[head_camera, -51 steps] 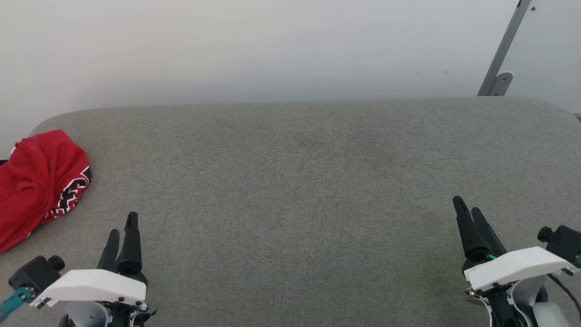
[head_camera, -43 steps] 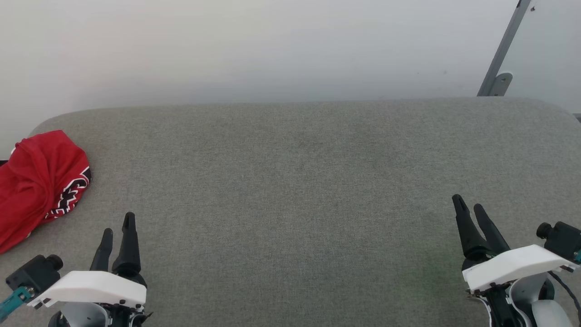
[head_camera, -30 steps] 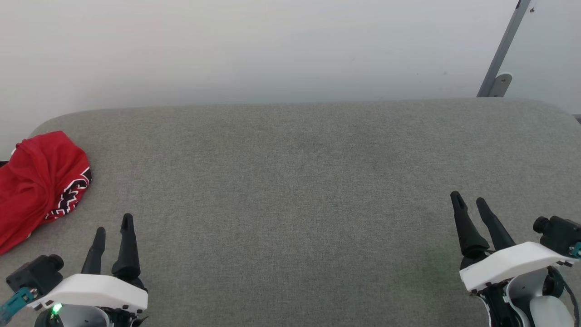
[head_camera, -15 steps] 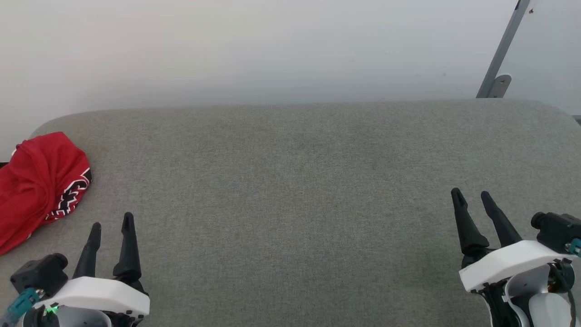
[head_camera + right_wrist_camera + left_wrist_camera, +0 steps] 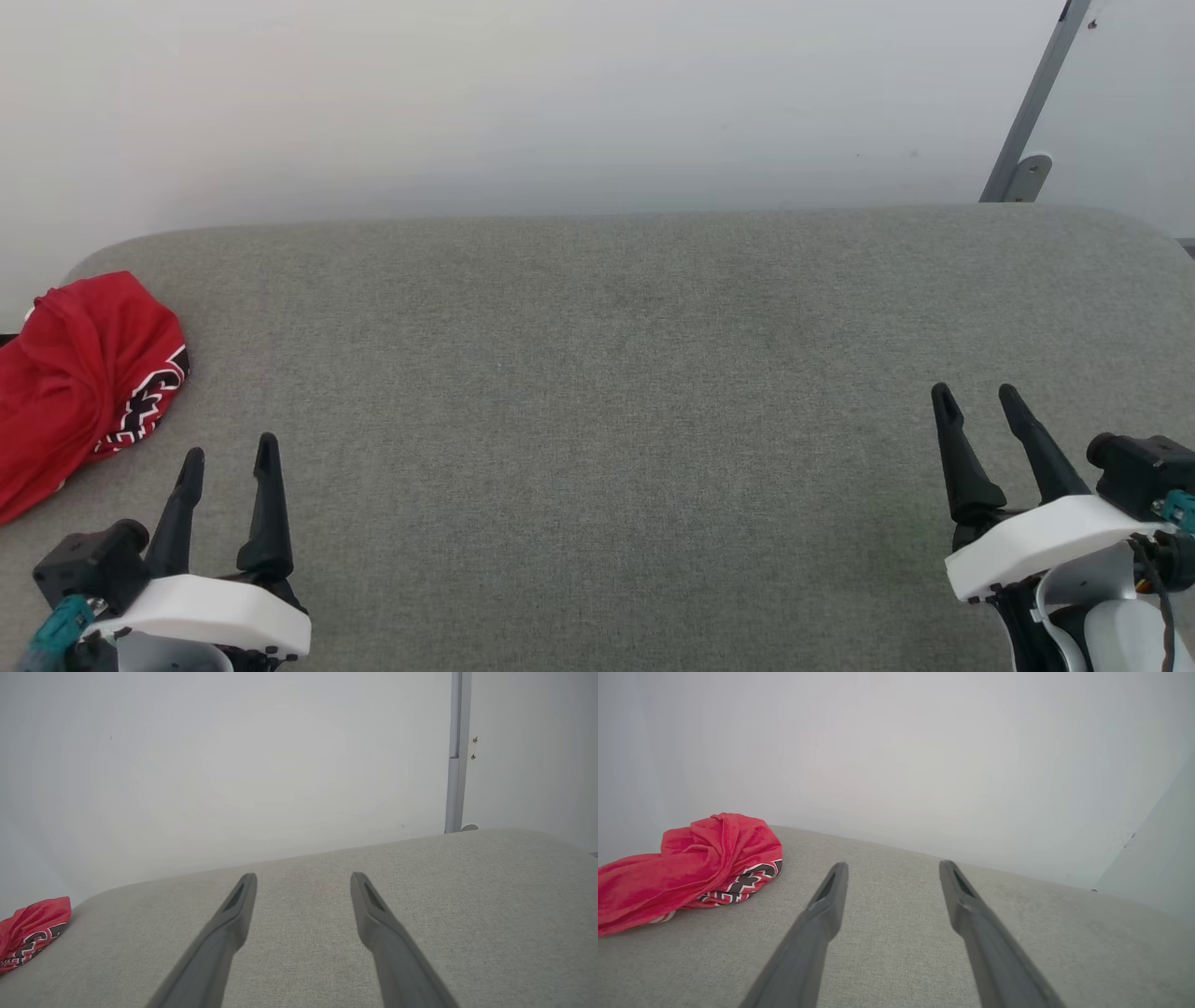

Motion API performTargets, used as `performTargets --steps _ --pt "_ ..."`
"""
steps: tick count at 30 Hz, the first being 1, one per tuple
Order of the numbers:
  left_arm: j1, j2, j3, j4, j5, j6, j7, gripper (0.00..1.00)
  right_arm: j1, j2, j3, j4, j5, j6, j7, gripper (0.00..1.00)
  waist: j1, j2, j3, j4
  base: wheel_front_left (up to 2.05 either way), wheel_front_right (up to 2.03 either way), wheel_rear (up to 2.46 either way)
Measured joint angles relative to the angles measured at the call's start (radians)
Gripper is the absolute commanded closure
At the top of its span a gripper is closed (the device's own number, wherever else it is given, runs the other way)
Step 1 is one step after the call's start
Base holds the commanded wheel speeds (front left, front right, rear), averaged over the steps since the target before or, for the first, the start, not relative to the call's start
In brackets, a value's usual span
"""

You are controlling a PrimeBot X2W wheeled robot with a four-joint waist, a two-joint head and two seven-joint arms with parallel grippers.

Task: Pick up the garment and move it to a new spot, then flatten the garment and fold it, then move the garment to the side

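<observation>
Red jersey (image 5: 82,373) lies crumpled in a loose heap at the left edge of the head view, mid-height, on the far left end of the grey fabric-covered bench (image 5: 597,373). Its left part runs out of frame. Black lettering with white outline shows on the heap's lower right fold; the characters are not legible. In the left wrist view the jersey (image 5: 691,868) sits at centre left, bunched high at its right end and trailing flatter toward the left edge, with the lettering and a strip of white edging along its underside. In the right wrist view a small piece of it (image 5: 28,928) shows at the lower left edge. Left gripper (image 5: 231,450) is at lower left of the head view, just right of and below the jersey, not touching it; fingers apart, pointing up the frame, nothing between them. Left wrist view confirms this: gripper (image 5: 893,865) spread over bare grey fabric, jersey off to the left of the left finger. Right gripper (image 5: 975,392) is at lower right of the head view, well apart from the jersey; fingers likewise apart, holding nothing. Its own view shows the gripper (image 5: 303,877) open above bare bench fabric. Behind the bench is a plain pale wall (image 5: 560,93). A grey metal bar (image 5: 1032,103) leans at upper right of the head view, and stands upright at upper right (image 5: 455,765) of the right wrist view.
</observation>
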Motion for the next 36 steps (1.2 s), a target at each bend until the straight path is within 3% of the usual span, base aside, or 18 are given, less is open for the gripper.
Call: performTargets --steps 36 --pt "0.017 0.055 -0.043 -0.034 0.169 0.000 -0.058 0.00 -0.001 -0.009 -0.008 -0.016 -0.233 0.000 -0.061 0.00 0.0000 0.0000 -0.002 -0.001 0.00 0.00 0.00"
